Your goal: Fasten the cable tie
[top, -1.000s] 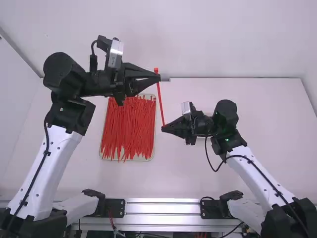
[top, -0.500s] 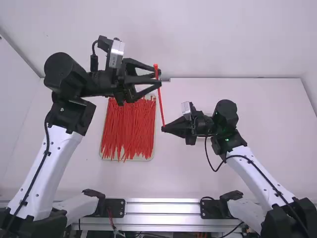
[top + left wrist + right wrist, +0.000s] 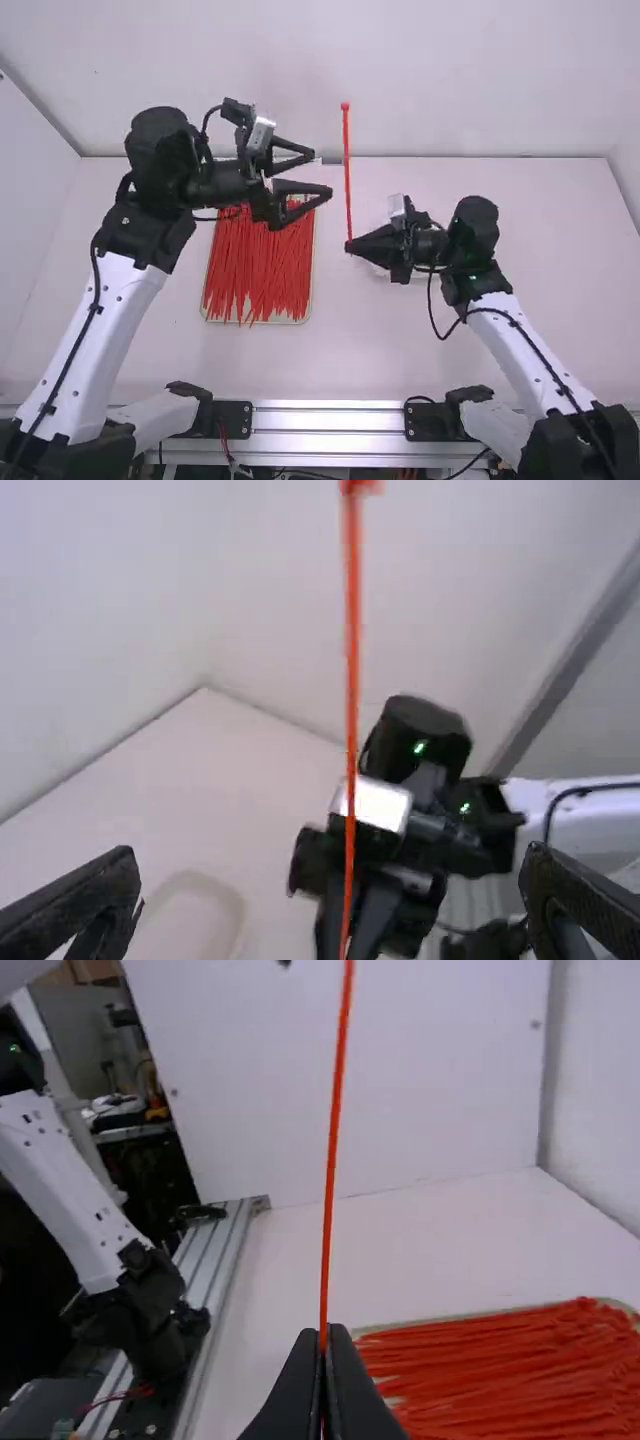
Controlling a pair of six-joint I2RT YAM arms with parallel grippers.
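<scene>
White walls meet a smooth white counter [image 3: 560,220], and we count two arms over it, the left arm [image 3: 100,300] and the right arm [image 3: 520,340], both with white links and black joints. Toward the left of the high view lies one shallow, pale, rectangular tray [image 3: 285,320]. It holds a dense heap of thin red plastic ties [image 3: 256,258], too many for us to count, laid roughly parallel along the tray's length.

One single cable tie [image 3: 347,175] stands apart from that heap. It is a slim, straight red strip, nearly upright in the middle of the high view, just right of the tray, with its small square head at the top against the back wall. The right jaws, black and tapering, are pressed together on its lower end; in the right wrist view the cable tie [image 3: 333,1160] rises from between the closed tips.

The left jaws are spread wide, two dark tapered prongs at upper left of centre, just left of the upright tie and apart from it. In the left wrist view the cable tie [image 3: 350,680] runs up the middle, with the textured black prongs at the lower corners.
</scene>
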